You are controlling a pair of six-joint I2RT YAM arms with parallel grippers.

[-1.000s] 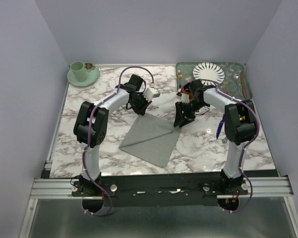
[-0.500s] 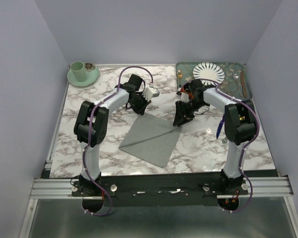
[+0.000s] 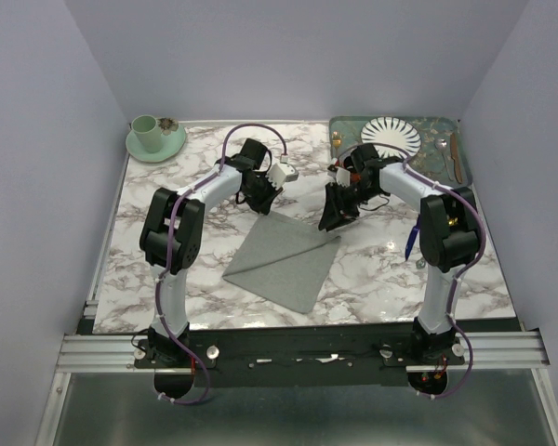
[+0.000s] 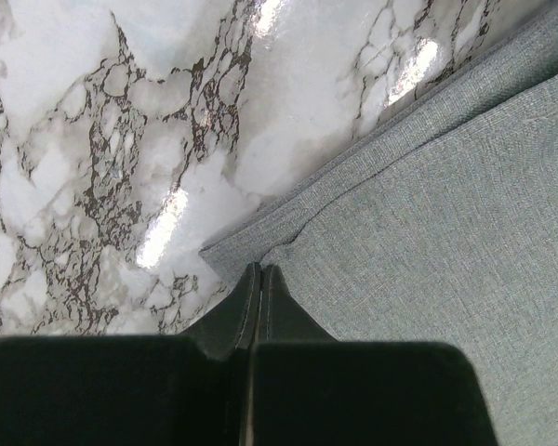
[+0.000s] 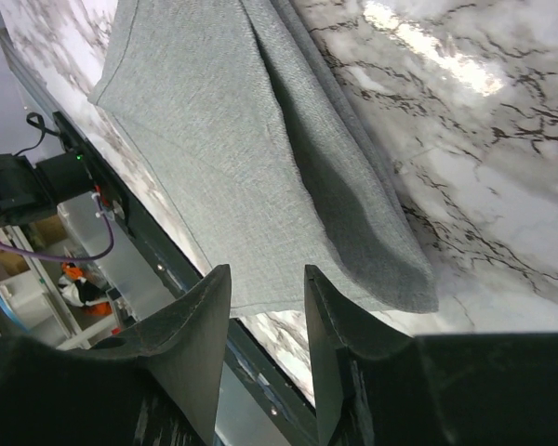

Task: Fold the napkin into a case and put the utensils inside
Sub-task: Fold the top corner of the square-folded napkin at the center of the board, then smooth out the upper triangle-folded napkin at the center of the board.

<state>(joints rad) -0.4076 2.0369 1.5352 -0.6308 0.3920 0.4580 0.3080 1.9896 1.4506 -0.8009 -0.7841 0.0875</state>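
On the marble counter point(image 3: 158, 186) the grey napkin point(image 3: 284, 260) lies folded near the middle. The left arm point(image 3: 205, 190) reaches forward and inward, wrist tipped down at the napkin's far corner. Its jaws are pressed fully together, tips touching that corner; whether cloth is pinched between them cannot be told. The right arm point(image 3: 405, 178) bends inward likewise, its jaws moderately parted above the napkin's right corner, with the cloth showing through the gap.

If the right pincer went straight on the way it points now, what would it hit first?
Most likely the grey napkin: in the wrist view the open right pincer aims at the cloth's edge near a corner, with the marble table under it. Depth is unclear.
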